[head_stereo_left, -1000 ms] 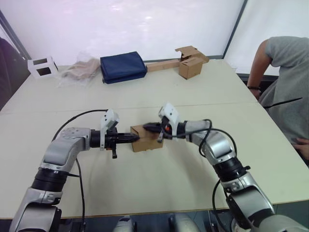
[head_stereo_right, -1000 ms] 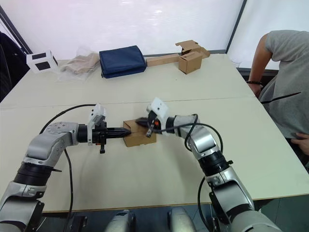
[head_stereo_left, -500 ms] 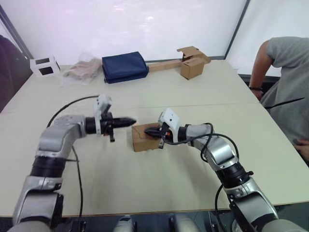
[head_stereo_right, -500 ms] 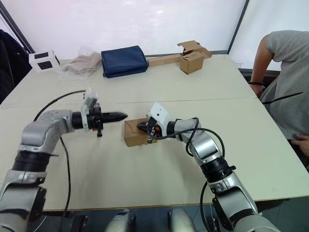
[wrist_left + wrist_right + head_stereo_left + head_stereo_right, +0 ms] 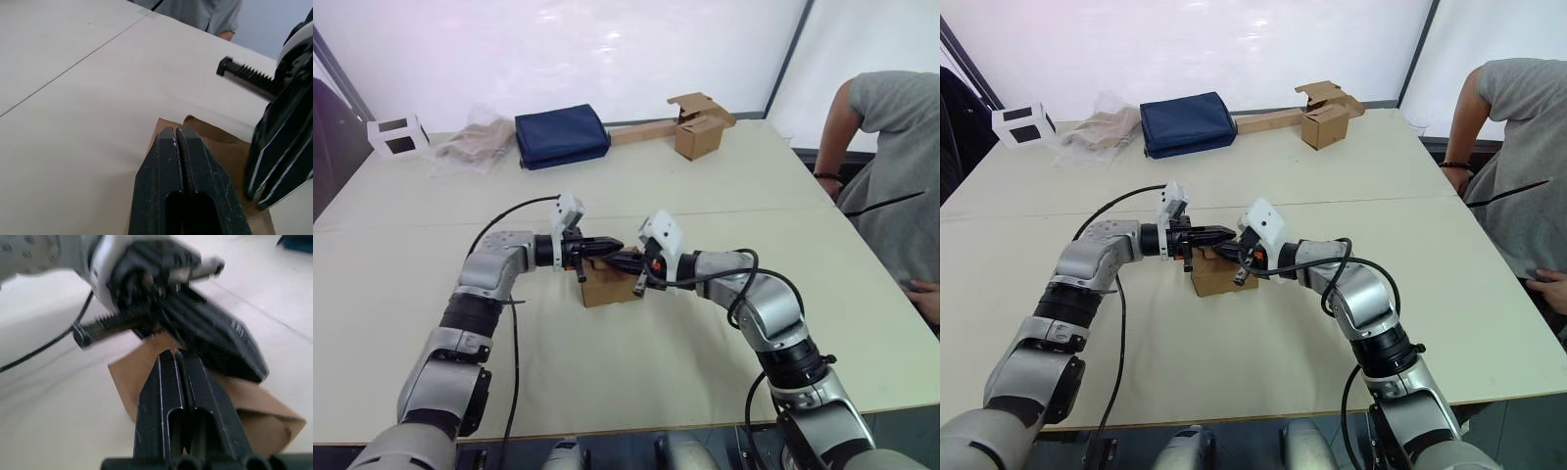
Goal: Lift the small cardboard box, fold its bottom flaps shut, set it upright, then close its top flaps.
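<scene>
A pale counter (image 5: 636,372) carried everything. Near its middle sat the small cardboard box (image 5: 610,284). Along the far edge lay a white open-sided cube (image 5: 396,134), a crumpled clear bag with beige cloth (image 5: 470,143), a folded navy cloth (image 5: 562,135), a long flat cardboard strip (image 5: 641,132) and a second cardboard box with raised flaps (image 5: 699,127).

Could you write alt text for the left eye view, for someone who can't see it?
Two robot grippers, left gripper and right gripper, both shut, meet over a small cardboard box on a pale table. A blue bag and a person sit at the edges.
</scene>
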Action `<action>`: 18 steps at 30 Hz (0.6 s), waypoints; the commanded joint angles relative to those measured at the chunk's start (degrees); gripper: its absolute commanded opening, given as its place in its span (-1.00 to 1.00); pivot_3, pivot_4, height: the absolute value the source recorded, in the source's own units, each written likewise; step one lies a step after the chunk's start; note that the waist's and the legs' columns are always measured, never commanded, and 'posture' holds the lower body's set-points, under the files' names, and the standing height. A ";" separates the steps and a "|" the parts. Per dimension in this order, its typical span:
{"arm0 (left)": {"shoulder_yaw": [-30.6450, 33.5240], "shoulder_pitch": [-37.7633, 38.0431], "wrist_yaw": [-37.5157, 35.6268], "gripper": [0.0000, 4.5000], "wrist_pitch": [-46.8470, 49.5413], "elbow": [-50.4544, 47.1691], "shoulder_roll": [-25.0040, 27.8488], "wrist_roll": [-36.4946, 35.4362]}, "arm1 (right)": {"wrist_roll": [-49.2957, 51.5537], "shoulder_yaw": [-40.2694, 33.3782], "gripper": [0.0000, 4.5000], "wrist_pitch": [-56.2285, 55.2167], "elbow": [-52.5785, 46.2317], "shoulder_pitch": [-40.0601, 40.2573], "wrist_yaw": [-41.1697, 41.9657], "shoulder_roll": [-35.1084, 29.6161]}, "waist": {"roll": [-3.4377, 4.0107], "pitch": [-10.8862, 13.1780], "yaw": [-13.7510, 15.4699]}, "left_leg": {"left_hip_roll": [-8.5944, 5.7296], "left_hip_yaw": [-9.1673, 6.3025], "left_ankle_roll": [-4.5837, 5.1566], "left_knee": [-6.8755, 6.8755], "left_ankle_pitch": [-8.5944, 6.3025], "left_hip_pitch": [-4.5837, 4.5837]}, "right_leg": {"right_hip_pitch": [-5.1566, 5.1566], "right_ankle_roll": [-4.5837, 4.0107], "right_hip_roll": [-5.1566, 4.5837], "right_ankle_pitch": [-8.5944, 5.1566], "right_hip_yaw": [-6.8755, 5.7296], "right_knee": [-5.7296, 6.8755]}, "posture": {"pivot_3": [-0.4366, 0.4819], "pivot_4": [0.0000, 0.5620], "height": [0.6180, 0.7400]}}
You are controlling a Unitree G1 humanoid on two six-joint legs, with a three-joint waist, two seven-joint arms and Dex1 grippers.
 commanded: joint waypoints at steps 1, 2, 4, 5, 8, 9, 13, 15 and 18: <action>0.44 -1.48 -0.68 -0.98 -1.34 -0.29 -0.30 0.44 | 1.98 -1.14 -1.00 1.97 -5.13 0.19 -1.06 -0.35 | 0.00 0.00 0.00 | 0.00 0.00 0.00 0.00 0.00 0.00 | 0.00 0.00 0.00 0.00 0.00 0.00 | -0.05 -0.47 1.00; 0.53 -1.50 -0.63 -0.98 -1.09 -0.73 -0.41 0.32 | 2.09 -0.64 -1.00 2.73 -6.07 0.79 -1.20 -0.79 | 0.00 0.00 0.05 | 0.00 0.00 0.00 0.01 0.00 0.00 | 0.00 0.00 0.00 0.00 0.00 0.00 | -0.05 -0.47 1.00; 0.65 -1.39 -0.49 -0.98 -0.70 -1.55 -0.53 0.20 | 2.22 0.22 -1.00 3.96 -7.20 1.69 -1.45 -1.46 | 0.00 0.00 0.12 | 0.00 -0.01 0.00 0.02 0.00 -0.01 | 0.01 0.00 -0.01 0.00 0.00 0.00 | -0.05 -0.47 1.00; 0.70 -1.36 -0.40 -0.98 -0.60 -1.76 -0.56 0.19 | 2.29 0.53 -1.00 4.40 -7.43 1.93 -1.55 -1.68 | 0.00 0.00 0.10 | -0.01 0.00 0.00 0.02 0.00 -0.02 | 0.01 0.00 -0.02 0.00 0.00 -0.01 | -0.05 -0.47 1.00; 1.11 -1.25 0.04 -0.98 -0.56 -2.10 -0.66 0.07 | 1.71 2.05 -1.00 4.54 -7.16 2.55 -1.67 -2.26 | 0.00 0.00 0.03 | -0.01 0.00 0.00 0.02 0.00 -0.01 | 0.01 0.00 -0.01 0.00 0.00 0.00 | -0.05 -0.47 1.00; 1.20 -1.20 0.16 -0.98 -0.57 -2.17 -0.68 0.05 | 1.58 2.37 -1.00 4.50 -7.00 2.64 -1.74 -2.36 | 0.00 0.00 0.00 | 0.00 0.00 0.00 0.02 0.00 -0.02 | 0.00 0.00 -0.01 0.00 0.00 0.00 | -0.05 -0.47 1.00; 1.47 -0.96 0.39 -0.98 0.10 -2.88 -0.58 -0.33 | 0.43 3.54 -1.00 3.45 -5.32 2.76 -2.31 -2.66 | 0.00 0.00 -0.01 | 0.00 -0.01 0.00 0.01 0.00 -0.01 | 0.00 0.00 0.01 0.00 0.00 0.00 | -0.05 -0.47 1.00; 1.37 -0.54 0.51 -0.98 0.25 -3.54 -0.45 -0.27 | -0.54 4.17 -1.00 2.76 -3.77 2.80 -2.78 -2.59 | 0.00 0.00 0.00 | 0.00 -0.01 0.00 0.02 0.00 -0.01 | 0.00 0.00 0.01 0.00 0.00 0.00 | -0.05 -0.47 1.00; 1.31 0.02 0.75 -0.98 0.53 -4.29 -0.32 -0.24 | -1.36 4.47 -1.00 2.02 -2.05 2.46 -3.36 -2.42 | -0.01 0.00 0.04 | -0.01 -0.01 0.00 0.02 0.00 -0.02 | 0.00 0.00 -0.01 0.00 0.00 0.00 | -0.05 -0.47 1.00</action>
